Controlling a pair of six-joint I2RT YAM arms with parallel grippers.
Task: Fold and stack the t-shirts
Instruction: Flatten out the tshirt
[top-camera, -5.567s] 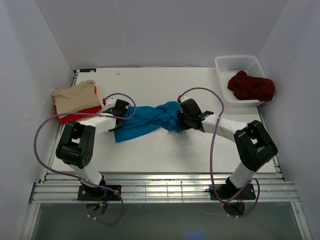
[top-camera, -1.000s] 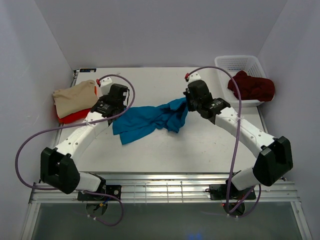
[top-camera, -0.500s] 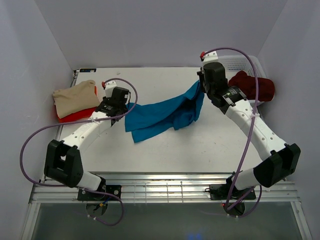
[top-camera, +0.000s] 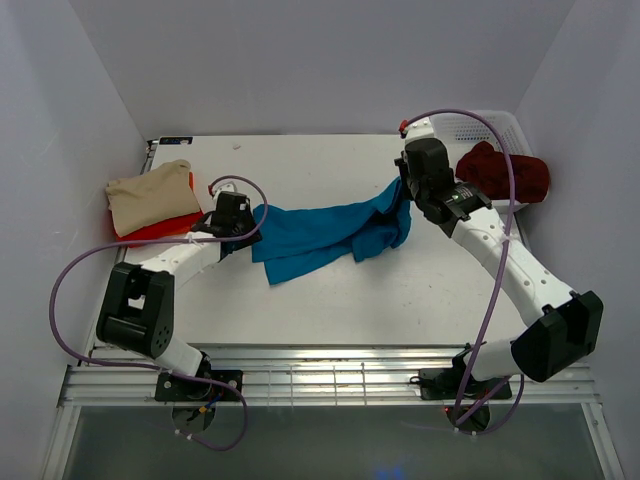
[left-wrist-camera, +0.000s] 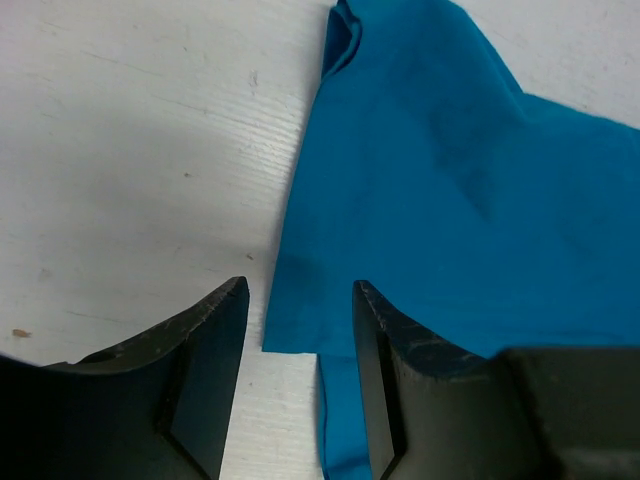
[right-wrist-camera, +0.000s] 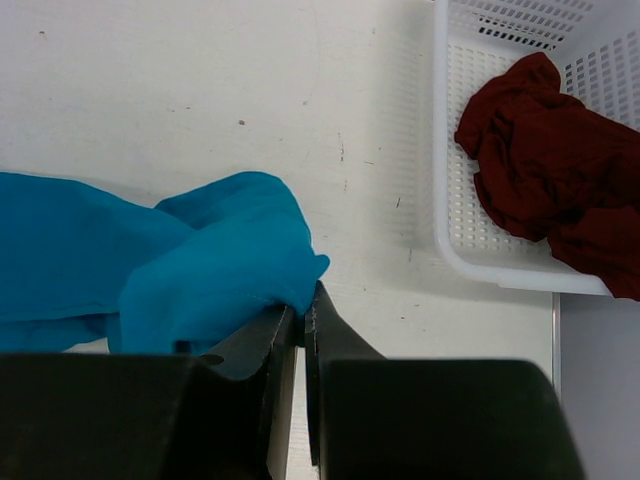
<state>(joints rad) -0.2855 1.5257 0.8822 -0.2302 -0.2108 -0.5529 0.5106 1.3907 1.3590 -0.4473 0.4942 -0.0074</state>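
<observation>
The teal blue t-shirt lies stretched across the middle of the table. My right gripper is shut on its right end and holds that end a little raised; the wrist view shows the cloth pinched between the shut fingers. My left gripper is open at the shirt's left edge, its jaws straddling a corner of the teal cloth without closing on it. The beige shirt lies folded on the bright red shirt at the far left. The dark maroon shirt lies crumpled in the basket.
The white lattice basket stands at the back right, close to my right arm; its rim shows in the right wrist view with the maroon shirt inside. White walls enclose the table on three sides.
My right gripper pulled the teal shirt's end up and to the right, stretching the bunched cloth out. My left gripper let go and now sits open, slightly higher, at the shirt's left edge.
</observation>
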